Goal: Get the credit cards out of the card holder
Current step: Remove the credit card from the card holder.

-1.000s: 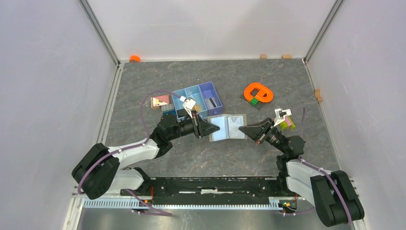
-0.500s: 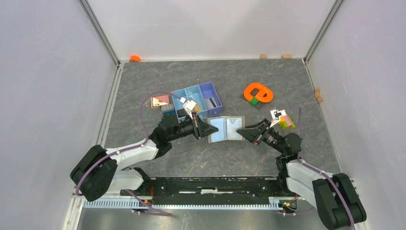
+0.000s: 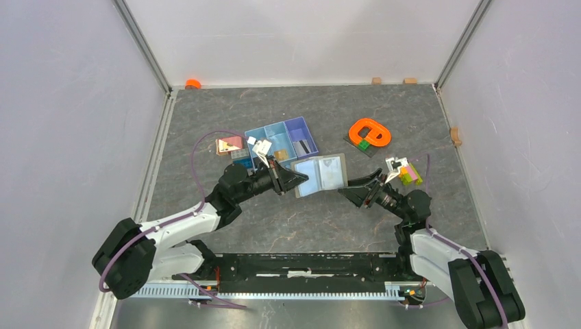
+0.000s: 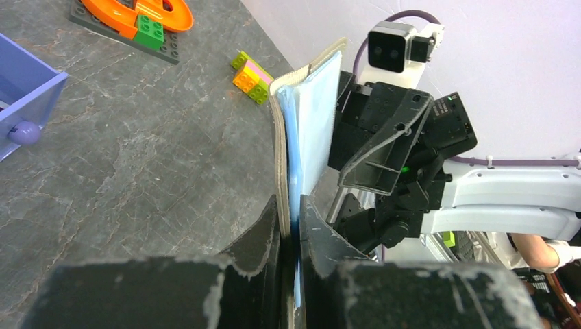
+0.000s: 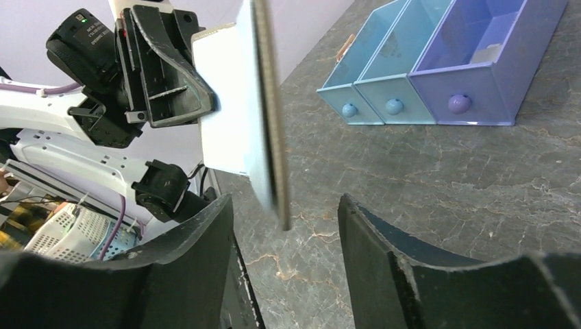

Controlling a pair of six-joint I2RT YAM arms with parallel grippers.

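Note:
The card holder hangs open above the table's middle, grey-taupe outside, pale blue inside. My left gripper is shut on its left edge. In the left wrist view the holder stands edge-on, pinched between the fingers of that gripper. My right gripper is open just right of the holder. In the right wrist view the holder's free edge hangs in front of that gripper, between the spread jaws, touching neither. Credit cards lie in the blue-and-purple tray; I cannot pick any out from the holder's lining.
A blue-and-purple three-compartment tray stands just behind the left gripper. An orange ring piece on a dark plate lies at the back right. A small stack of coloured bricks sits by the right wrist. A pink-and-tan block lies left of the tray.
The right gripper has opened and let go of the holder's right edge. The left gripper has closed on the left edge, and the holder has risen and shifted slightly back.

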